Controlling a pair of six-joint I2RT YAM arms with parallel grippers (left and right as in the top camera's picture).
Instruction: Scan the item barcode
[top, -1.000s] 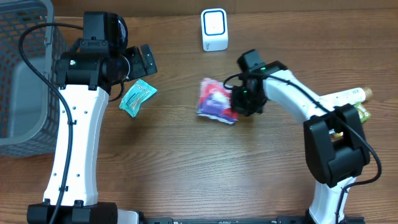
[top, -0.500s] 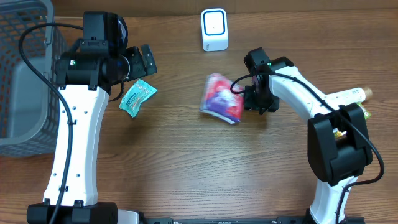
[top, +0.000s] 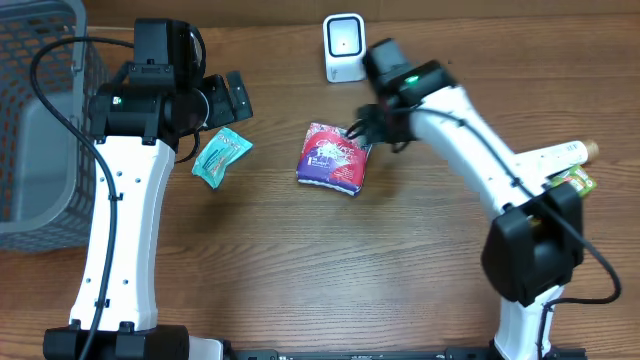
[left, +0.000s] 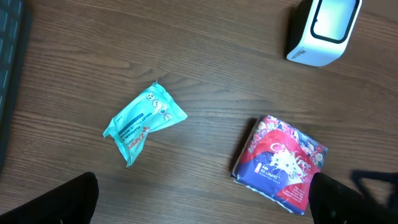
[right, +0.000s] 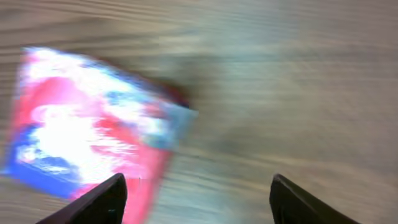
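Red-blue packet (top: 334, 158) | apart from scanner (top: 345, 47) | right pincer (right: 197, 182) spread beside its corner

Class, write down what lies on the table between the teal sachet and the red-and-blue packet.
Nothing: only bare wooden table separates the teal sachet and the red-and-blue packet, shown clearly in the left wrist view.

Right hand (top: 362, 130) opened, released red packet (top: 334, 158), swung toward scanner (top: 345, 47); packet shifted left.
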